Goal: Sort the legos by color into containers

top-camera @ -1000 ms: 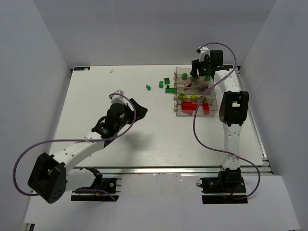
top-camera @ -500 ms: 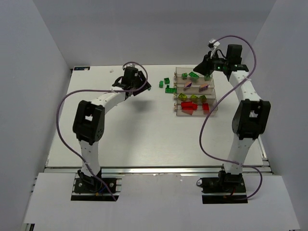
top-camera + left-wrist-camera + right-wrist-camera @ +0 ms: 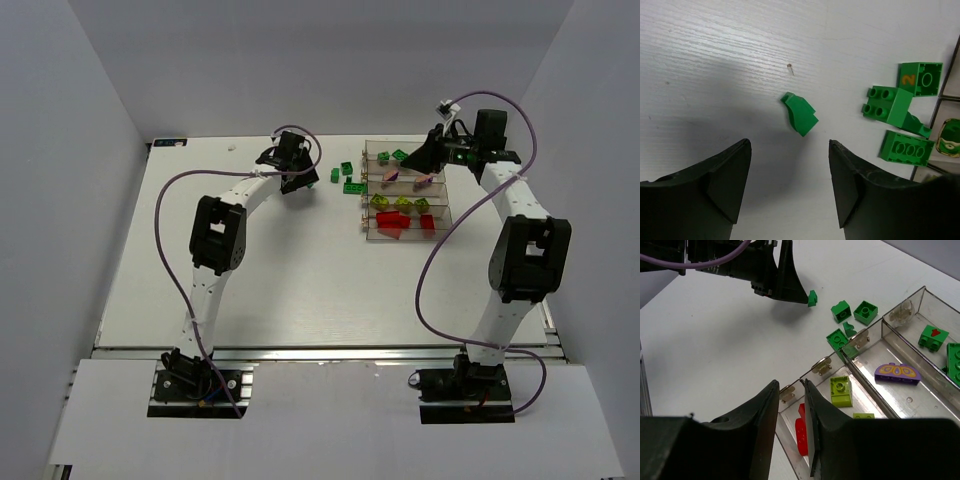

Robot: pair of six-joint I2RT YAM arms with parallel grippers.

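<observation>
Legos: tiny plastic bricks in dark green, red, translucent yellow-green and purple. One small green sloped brick flat on the white table, just ahead of the gap of the left gripper and apart from both fingers. Further ahead and to that gripper's right, close together: a green cube marked with an orange 2, a studded green brick, and a long green brick showing three round hollows, the last near the containers' wall. Left gripper spread wide, holding nothing, touching nothing. Containers: clear narrow bins joined side by side, below the right gripper and running ahead to its right. Nearest its fingertips, a bin with a red brick; in the next bin ahead, a yellow-green brick; in the one beyond, a purple arched piece; in the farthest bin, a green brick bearing a red mark. Right gripper's jaws drawn close, only a narrow slit between them, nothing in the slit; poised above the bins, apart from every brick.
</observation>
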